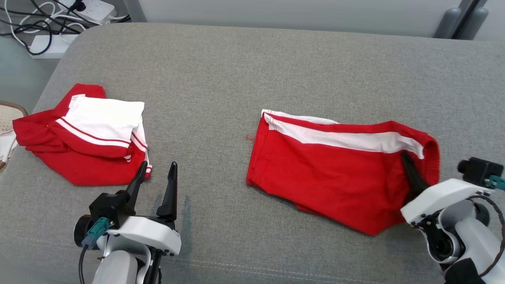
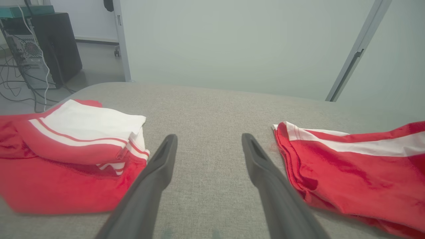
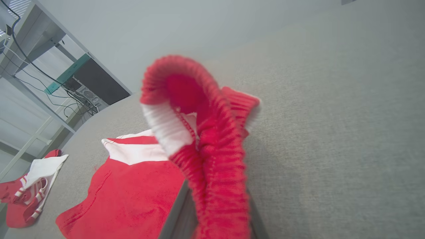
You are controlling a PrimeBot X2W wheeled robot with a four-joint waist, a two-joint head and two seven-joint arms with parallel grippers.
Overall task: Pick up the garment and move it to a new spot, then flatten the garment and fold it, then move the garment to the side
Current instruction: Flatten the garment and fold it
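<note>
At the right end of the red shorts (image 1: 335, 173), the right gripper (image 1: 407, 161) is clamped on the ribbed waistband (image 3: 212, 139), lifting that bunched edge a little. The remainder of the shorts lies flat on the grey cushion (image 1: 236, 63), white stripe along the far side. Well to the left of the shorts, the left gripper (image 1: 158, 169) hovers with its fingers spread, holding nothing. Farther left of the shorts, just beyond that gripper, lies a folded garment (image 1: 90, 138) in red and white.

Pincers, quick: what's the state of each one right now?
Left pincer: open, holding nothing.
Right pincer: closed on the waistband of the red shorts.
</note>
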